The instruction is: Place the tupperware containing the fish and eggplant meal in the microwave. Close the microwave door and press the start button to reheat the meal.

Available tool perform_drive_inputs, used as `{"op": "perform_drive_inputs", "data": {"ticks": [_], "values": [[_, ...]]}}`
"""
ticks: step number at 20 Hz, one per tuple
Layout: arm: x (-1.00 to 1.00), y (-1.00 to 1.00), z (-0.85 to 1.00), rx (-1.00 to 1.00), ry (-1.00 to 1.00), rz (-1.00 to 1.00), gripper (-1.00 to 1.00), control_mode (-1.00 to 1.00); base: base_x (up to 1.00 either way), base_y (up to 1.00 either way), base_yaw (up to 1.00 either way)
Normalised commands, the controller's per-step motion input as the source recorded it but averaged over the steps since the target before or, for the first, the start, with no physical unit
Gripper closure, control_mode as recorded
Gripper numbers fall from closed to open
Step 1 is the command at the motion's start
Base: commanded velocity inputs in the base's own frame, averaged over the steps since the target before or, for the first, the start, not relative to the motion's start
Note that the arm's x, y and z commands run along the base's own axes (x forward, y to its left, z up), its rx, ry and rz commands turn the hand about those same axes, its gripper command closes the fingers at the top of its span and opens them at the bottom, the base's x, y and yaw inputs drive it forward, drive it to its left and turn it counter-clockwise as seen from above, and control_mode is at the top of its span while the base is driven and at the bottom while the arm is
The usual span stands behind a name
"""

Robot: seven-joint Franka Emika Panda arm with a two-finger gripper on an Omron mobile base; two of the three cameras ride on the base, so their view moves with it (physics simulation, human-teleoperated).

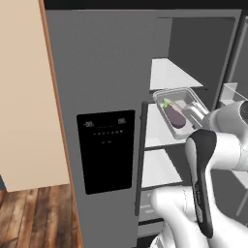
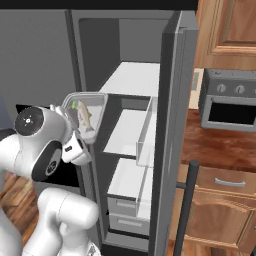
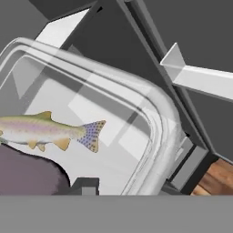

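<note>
The gripper pinches the rim of the tupperware — eggplant and fish inside — lifted in front of the open fridge's shelves.

White arm rises from the base, elbow bent, forearm reaching forward at mid height. Wrist tilted. The gripper is partly closed, 2 fingers clamped on the near rim of the tupperware, holding it lifted and tilted.
</note>
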Motion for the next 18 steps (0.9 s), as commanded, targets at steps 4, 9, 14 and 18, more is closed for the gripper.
{"op": "perform_drive_inputs", "data": {"ticks": [4,9,14,18], "values": [[-0.61,0.46,0.00,-0.09,0.00,0.00,1.00,-1.00,0.00,0.00,0.00],[-0.64,0.08,0.00,-0.02,0.00,-0.12,1.00,-1.00,0.00,0.00,0.00],[-0.49,-0.35,0.00,0.00,-0.07,-0.19,1.00,-1.00,0.00,0.00,0.00],[-0.15,-0.17,0.00,0.00,-0.13,-0.06,1.00,-1.00,0.00,0.00,0.00]]}}
